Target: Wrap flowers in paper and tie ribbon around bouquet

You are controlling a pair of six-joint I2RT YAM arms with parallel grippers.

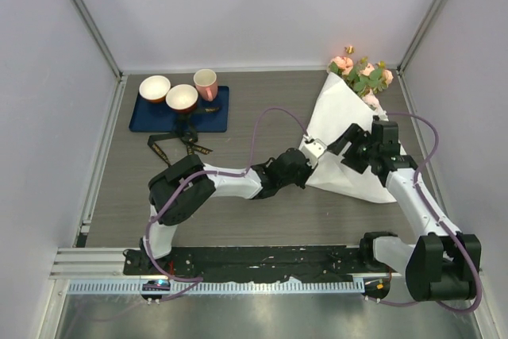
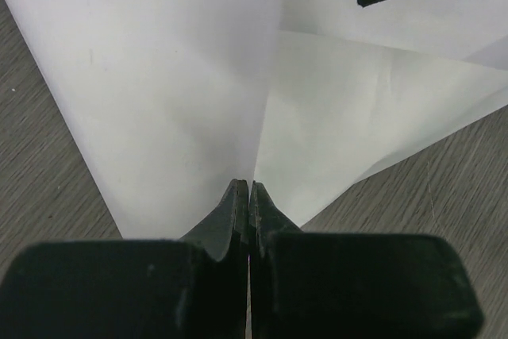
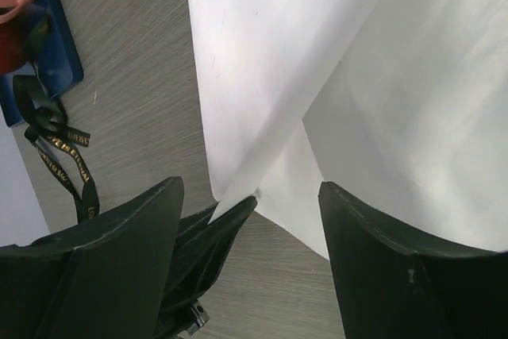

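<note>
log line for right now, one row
left pincer shut on paper | right pincer open over paper | flowers in paper | ribbon lying by blue mat

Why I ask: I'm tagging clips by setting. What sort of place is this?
Probably a robot test cell, not a flower shop: plain grey panel walls box in a wood-grain table, and a left arm and right arm are bolted to a rail at its near edge.
</note>
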